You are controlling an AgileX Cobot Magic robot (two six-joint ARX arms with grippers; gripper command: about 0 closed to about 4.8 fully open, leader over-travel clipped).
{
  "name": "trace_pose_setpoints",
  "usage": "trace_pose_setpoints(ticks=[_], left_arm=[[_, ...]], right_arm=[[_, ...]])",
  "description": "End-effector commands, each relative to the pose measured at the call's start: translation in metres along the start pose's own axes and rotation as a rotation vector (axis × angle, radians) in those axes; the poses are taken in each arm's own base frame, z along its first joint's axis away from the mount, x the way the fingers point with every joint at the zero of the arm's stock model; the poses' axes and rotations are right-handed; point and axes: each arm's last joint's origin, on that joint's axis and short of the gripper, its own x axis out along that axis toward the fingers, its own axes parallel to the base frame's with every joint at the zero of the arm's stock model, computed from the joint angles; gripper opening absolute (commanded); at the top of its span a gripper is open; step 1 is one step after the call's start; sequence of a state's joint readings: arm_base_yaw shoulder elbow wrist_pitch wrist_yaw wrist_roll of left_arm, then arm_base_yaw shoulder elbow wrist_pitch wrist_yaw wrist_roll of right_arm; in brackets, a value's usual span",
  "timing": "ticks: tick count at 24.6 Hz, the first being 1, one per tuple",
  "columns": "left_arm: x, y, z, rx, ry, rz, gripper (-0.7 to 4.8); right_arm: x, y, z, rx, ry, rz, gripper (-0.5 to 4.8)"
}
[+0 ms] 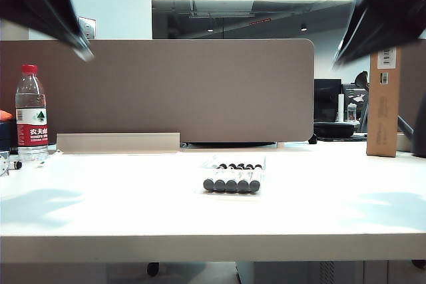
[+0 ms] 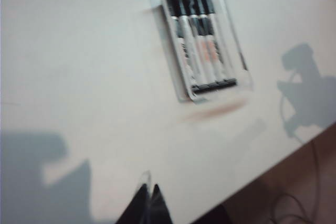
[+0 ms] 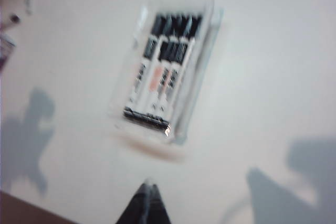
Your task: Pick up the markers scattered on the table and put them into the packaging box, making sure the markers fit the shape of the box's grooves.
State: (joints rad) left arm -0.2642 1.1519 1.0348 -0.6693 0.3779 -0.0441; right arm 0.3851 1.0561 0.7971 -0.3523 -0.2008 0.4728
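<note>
Several markers [image 1: 231,183] with white barrels and black caps lie side by side in the grooves of the clear packaging box [image 1: 208,165], near the middle of the white table [image 1: 100,204]. The left wrist view shows the markers [image 2: 197,40] in the box [image 2: 237,51] well ahead of my left gripper [image 2: 148,187], which is shut and empty. From the right wrist I see the same markers [image 3: 163,72] in the box [image 3: 202,72], with my right gripper [image 3: 149,184] shut on nothing. Both arms hang blurred high above the table, the left gripper [image 1: 84,52] and the right gripper [image 1: 339,58] far from the box.
A water bottle [image 1: 31,114] with a red label stands at the table's far left. A tall brown cardboard box [image 1: 384,101] stands at the back right. A brown partition [image 1: 160,91] runs along the back edge. Arm shadows fall on both sides of the table.
</note>
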Motion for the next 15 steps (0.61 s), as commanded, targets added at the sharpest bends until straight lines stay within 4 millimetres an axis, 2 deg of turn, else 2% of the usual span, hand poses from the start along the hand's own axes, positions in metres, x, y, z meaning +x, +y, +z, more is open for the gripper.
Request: trace_pose_setpoints(ticks=[1,3,6,10,12,15], left_arm=[[-0.036,-0.017,-0.022,0.077,-0.193,0.103,-0.06],[-0.058,-0.023,-0.039,0.101,-0.331,0.163,-0.06],[-0.079,-0.027,-0.066,0.128,-0.528,0.199,-0.06],[-0.084,-0.025,-0.102,0.146,-0.73,0.218,-0.06],[-0.082,-0.021,-0.132,0.146,-0.832,0.217,-0.04],[-0.084,-0.02,-0.15,0.161,-0.864,0.205,-0.02]], right_arm=[[-0.027,-0.002,-0.009,-0.044,-0.193,-0.028,-0.03],[-0.042,-0.005,-0.018,-0.092,-0.264,-0.052,-0.03],[-0.054,-0.009,-0.031,-0.146,-0.326,-0.028,-0.03],[-0.063,-0.013,-0.043,-0.152,-0.383,-0.002,-0.03],[-0.07,-0.014,-0.047,-0.155,-0.416,0.007,-0.01],[-0.072,-0.013,-0.048,-0.156,-0.425,0.013,-0.01]])
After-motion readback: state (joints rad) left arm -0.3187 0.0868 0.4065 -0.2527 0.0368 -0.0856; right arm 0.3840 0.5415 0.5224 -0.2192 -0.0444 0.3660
